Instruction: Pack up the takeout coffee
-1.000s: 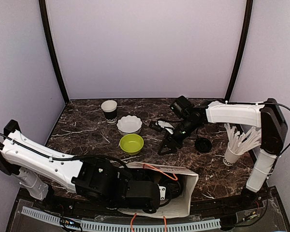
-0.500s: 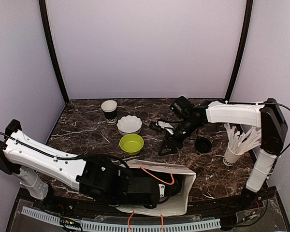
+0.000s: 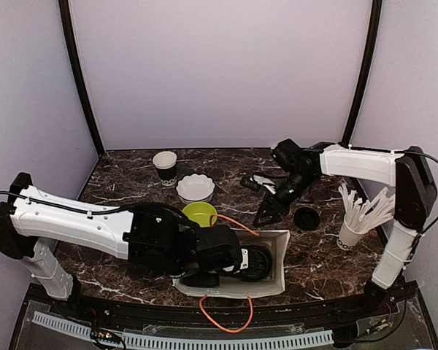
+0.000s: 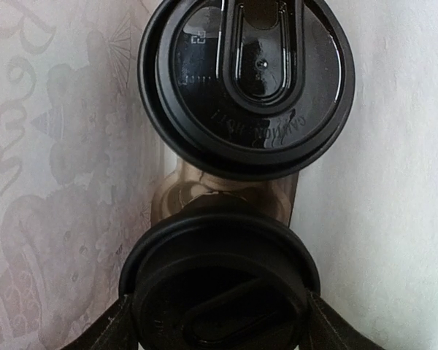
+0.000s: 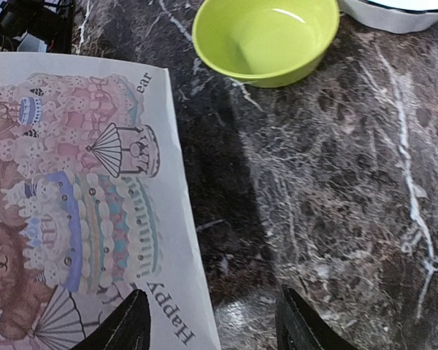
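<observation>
In the left wrist view my left gripper (image 4: 219, 324) is shut on the takeout coffee (image 4: 219, 281), a black cup seen lid-on, with one finger on each side of it. A second black-lidded cup (image 4: 246, 80) sits just beyond it, inside the white paper bag (image 4: 394, 219). In the top view the left gripper (image 3: 230, 261) reaches into the bag (image 3: 277, 251) at the near middle, and a black lid (image 3: 258, 261) shows inside. My right gripper (image 3: 266, 216) is open and empty above the table past the bag's far edge; its wrist view (image 5: 213, 310) shows the printed bag side (image 5: 80, 219).
A green bowl (image 3: 199, 214) touches the bag's far edge, with a white scalloped bowl (image 3: 195, 187) and a lidless black cup (image 3: 165, 168) behind it. A loose black lid (image 3: 306, 217) and a white cup of sticks (image 3: 352, 232) stand at right. An orange bag handle (image 3: 225, 319) hangs over the front edge.
The bag has shifted away from the front edge with my left gripper in it. My right gripper has moved right, away from the bag.
</observation>
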### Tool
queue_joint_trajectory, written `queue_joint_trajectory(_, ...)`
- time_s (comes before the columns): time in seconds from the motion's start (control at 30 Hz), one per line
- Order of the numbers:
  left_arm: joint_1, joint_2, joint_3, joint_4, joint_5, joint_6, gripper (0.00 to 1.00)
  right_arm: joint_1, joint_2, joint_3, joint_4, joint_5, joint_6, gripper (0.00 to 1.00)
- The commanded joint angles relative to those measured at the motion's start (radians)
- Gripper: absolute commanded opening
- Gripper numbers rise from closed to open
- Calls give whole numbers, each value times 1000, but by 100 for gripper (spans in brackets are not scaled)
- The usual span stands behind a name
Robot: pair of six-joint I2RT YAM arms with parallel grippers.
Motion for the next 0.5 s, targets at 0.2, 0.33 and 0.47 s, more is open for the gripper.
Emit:
queue_joint_trajectory(0.2,161,68,129,-140,287,-21,45,-87,-80,54,-105,-14,-59,59)
queue_joint_trajectory(0.33,217,98,156,-159,410,-35,45,-101,-96,66,-144,-17,-77,60)
queue_joint_trajectory(0.47,259,105,150,-141,445,-28,45,-110,-111,79,-169,-13,-81,60)
